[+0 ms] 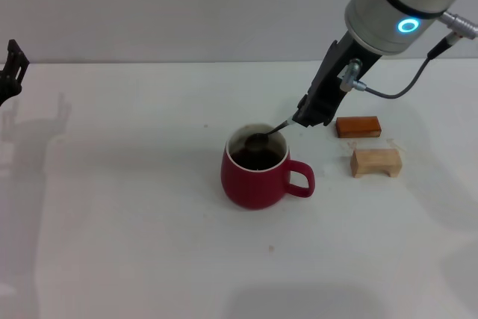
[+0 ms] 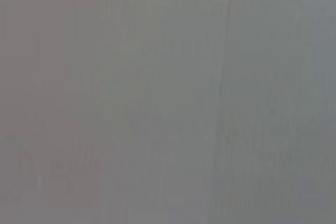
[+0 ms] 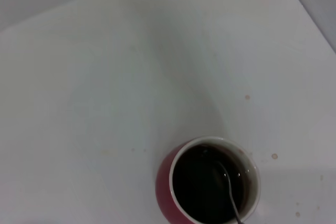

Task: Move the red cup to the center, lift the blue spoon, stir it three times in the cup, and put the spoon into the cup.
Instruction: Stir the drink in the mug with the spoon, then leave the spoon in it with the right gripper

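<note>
The red cup (image 1: 255, 171) stands near the middle of the white table, handle to the right, holding dark liquid. My right gripper (image 1: 310, 116) hangs just above and right of its rim, shut on the blue spoon (image 1: 267, 134). The spoon slants down with its grey bowl inside the cup; its handle is hidden in the gripper. In the right wrist view the cup (image 3: 167, 183) shows from above with the spoon's neck (image 3: 231, 195) dipping into the liquid. My left gripper (image 1: 10, 72) is parked at the far left edge.
A small orange-brown block (image 1: 358, 126) and a pale wooden block (image 1: 376, 162) lie on the table right of the cup, close to my right arm. The left wrist view shows only a plain grey surface.
</note>
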Controlling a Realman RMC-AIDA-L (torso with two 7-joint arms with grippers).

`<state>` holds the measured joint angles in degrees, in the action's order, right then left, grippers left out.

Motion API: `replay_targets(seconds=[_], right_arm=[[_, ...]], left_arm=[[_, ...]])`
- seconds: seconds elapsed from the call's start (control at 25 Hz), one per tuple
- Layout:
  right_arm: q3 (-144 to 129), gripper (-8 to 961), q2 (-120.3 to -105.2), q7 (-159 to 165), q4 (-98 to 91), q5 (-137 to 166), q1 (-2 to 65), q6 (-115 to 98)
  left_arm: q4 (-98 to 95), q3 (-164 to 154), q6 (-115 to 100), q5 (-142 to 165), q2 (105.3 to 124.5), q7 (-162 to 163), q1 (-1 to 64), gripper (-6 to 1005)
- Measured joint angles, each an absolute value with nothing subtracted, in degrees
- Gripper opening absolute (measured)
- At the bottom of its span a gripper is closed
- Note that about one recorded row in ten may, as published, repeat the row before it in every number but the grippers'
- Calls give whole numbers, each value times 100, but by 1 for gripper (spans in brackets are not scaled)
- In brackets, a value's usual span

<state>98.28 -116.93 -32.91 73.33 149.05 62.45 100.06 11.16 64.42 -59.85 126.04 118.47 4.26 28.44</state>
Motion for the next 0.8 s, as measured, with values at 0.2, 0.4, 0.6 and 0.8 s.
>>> replay_targets(seconds=[0.2, 0.4, 0.6, 0.8], right_arm=[[9834, 186, -11690, -3405, 6889, 14925, 6426, 9849], [9830, 187, -11689, -3508, 6388, 14957, 6634, 9660], [9813, 188, -11708, -3572, 6058, 15048, 6808, 9496], [9770, 189, -11744, -3582, 5886, 15111, 6904, 9416]], left_arm=[[1118, 6442, -5988, 12604, 11848, 430, 2861, 840], [1129, 6442, -5987, 12604, 11848, 431, 2867, 840], [1167, 6442, -5985, 12606, 11848, 431, 2867, 840], [1177, 6442, -5985, 12623, 11848, 431, 2866, 840]])
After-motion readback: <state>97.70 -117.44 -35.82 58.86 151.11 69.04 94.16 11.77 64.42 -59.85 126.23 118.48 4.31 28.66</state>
